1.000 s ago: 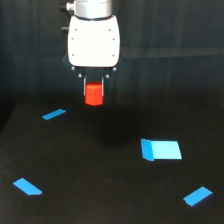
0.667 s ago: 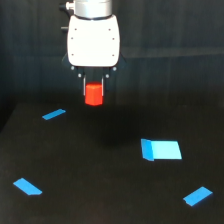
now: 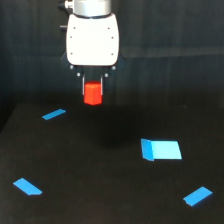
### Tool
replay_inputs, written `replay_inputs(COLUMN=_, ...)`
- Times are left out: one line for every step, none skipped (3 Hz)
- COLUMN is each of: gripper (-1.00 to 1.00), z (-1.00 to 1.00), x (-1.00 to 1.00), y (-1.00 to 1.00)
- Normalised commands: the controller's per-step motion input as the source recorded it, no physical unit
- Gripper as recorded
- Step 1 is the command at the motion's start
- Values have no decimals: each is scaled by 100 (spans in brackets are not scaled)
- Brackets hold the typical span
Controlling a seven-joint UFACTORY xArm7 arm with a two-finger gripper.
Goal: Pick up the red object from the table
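Observation:
The red object (image 3: 93, 94) is a small bright red-orange stubby block. It hangs between the fingers of my gripper (image 3: 93, 89), well above the black table (image 3: 100, 170). The gripper is shut on its upper part, and its lower half shows below the fingertips. The white gripper body sits above it at the top centre of the exterior view. A faint shadow lies on the table below the block.
Flat blue pieces lie on the table: a thin one (image 3: 54, 114) at the exterior view's left, a larger rectangle (image 3: 161, 149) at the right, one (image 3: 27, 186) at the front left and one (image 3: 198, 196) at the front right.
The gripper and the red object stand a little higher than one second ago. The blue pieces have not moved.

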Motion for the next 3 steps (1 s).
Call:
replay_inputs(gripper=-93, z=12, x=-9, y=-17)
replay_inputs(gripper=-100, z=10, x=1, y=-11)
replay_inputs(gripper=-100, z=1, x=6, y=-11)
